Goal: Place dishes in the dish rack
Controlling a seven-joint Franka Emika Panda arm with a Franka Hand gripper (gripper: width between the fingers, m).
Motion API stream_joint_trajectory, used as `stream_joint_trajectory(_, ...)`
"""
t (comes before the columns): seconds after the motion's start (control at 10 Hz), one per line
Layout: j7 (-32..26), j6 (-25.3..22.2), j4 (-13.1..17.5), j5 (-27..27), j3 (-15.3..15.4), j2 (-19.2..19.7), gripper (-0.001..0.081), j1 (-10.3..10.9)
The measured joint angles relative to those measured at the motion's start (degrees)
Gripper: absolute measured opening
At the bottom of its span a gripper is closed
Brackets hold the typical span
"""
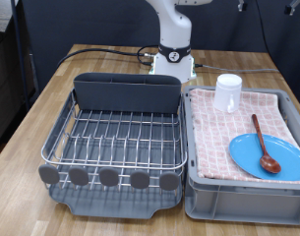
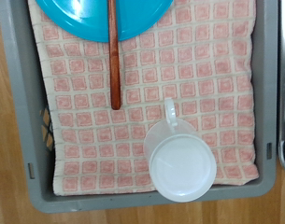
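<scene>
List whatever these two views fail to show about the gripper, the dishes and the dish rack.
- Gripper: all but its fingertips; the exterior view's top edge cuts the arm off.
- Plate: wrist view's edge cuts off most of it.
- Wooden spoon: its bowl lies beyond the wrist view's edge.
- Dish rack: inside of its back compartment is hidden by its own wall in the exterior view.

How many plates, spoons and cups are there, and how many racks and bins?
Plates: 1, light-blue plate in the bin
Spoons: 1, wooden spoon lying on the plate
Cups: 1, white cup on the checkered cloth
Dish racks: 1, dish rack with nothing in it
Bins: 1, grey bin
Total: 5
The gripper is barely visible.
</scene>
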Motion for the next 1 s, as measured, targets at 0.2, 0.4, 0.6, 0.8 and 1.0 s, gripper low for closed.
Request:
stream_joint_trajectory(0.2,-2.5,1.6,0.9,-2.0,0.6,1.4,0.0802,0.0)
stream_joint_trajectory(0.4,-5.1,3.5,2.6,-3.3,1.2,4.0,0.0802,0.1)
stream_joint_trajectory(0.6,-5.4,5.1,4.5,-4.1,1.9,6.8,0.0802,0.1)
stream_joint_trajectory(0.8,-3.1,7.1,5.5,-4.1,2.3,9.3,0.0802,0.0)
stream_joint_trajectory(1.0,-1.0,10.5,5.7,-4.6,2.7,11.8,0.0802,0.0)
